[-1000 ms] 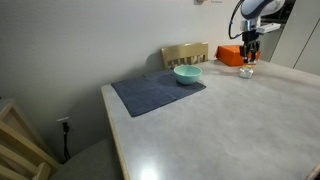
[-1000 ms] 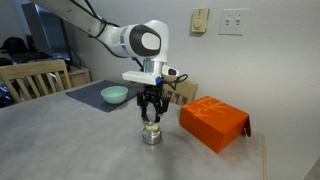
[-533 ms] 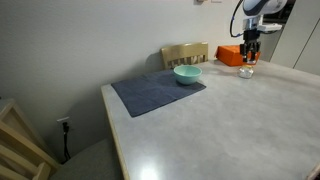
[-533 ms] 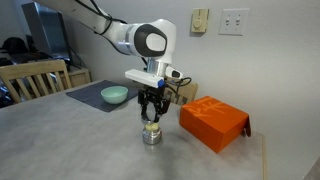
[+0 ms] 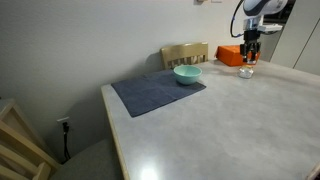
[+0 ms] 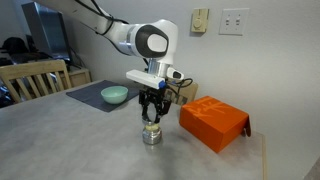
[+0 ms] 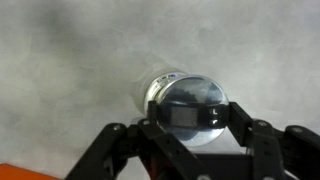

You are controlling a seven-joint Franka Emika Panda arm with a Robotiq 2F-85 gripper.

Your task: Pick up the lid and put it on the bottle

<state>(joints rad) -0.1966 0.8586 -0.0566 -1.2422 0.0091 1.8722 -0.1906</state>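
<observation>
My gripper [image 6: 151, 118] points straight down and is shut on the lid [image 7: 193, 106], a small round whitish-grey cap clamped between the two fingers. The bottle [image 6: 151, 136] stands upright on the table directly under the fingertips, small and pale. In the wrist view the lid covers most of the bottle [image 7: 158, 88]; only its rim shows at the lid's upper left. In an exterior view the gripper [image 5: 247, 62] hangs just over the bottle [image 5: 246, 72] at the table's far end. Whether the lid touches the bottle's mouth I cannot tell.
An orange box [image 6: 213, 122] lies close beside the bottle. A teal bowl [image 6: 114, 95] sits on a dark blue mat [image 5: 157, 92] further along the table. A wooden chair [image 5: 185, 53] stands behind the table, and the pale tabletop [image 5: 220, 125] stretches toward the camera.
The arm's wrist shifted very slightly sideways a second ago and has held still since. The lid stays in the fingers over the bottle.
</observation>
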